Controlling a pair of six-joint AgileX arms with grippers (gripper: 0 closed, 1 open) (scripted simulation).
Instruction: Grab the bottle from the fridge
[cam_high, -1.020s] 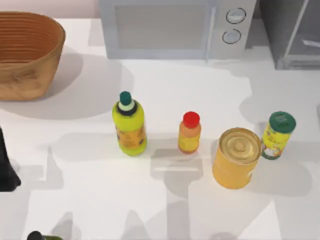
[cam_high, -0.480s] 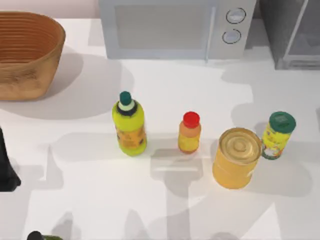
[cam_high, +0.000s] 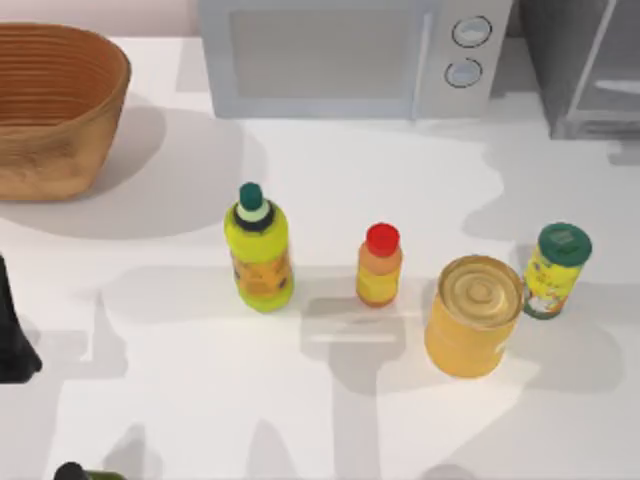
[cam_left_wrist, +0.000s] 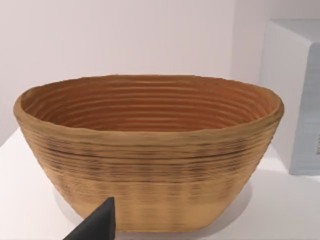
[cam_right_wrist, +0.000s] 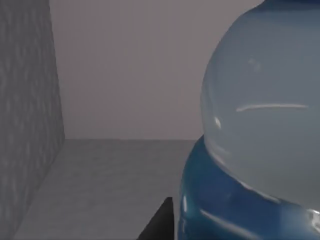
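The fridge (cam_high: 580, 60), a dark grey cabinet with a paler door panel, stands at the table's back right corner. In the right wrist view the bottle (cam_right_wrist: 260, 125) looms very close, its pale whitish body joined to a bright blue part. It sits inside the fridge, between a grey side wall (cam_right_wrist: 25, 125) and a grey floor. One dark fingertip (cam_right_wrist: 160, 225) of my right gripper lies right beside the bottle's blue part. My left arm (cam_high: 12, 335) stays parked at the table's left edge, one dark fingertip (cam_left_wrist: 97, 225) showing in front of the basket.
A light-grey microwave (cam_high: 340, 55) stands at the back, left of the fridge. A wicker basket (cam_high: 55, 105) sits at the back left. Mid-table stand a yellow-green bottle (cam_high: 260, 250), an orange bottle (cam_high: 380, 265), a yellow can (cam_high: 472, 315) and a green-lidded jar (cam_high: 555, 270).
The shadow on the table in front of the fridge has changed shape. The objects on the table and my left arm have not moved.
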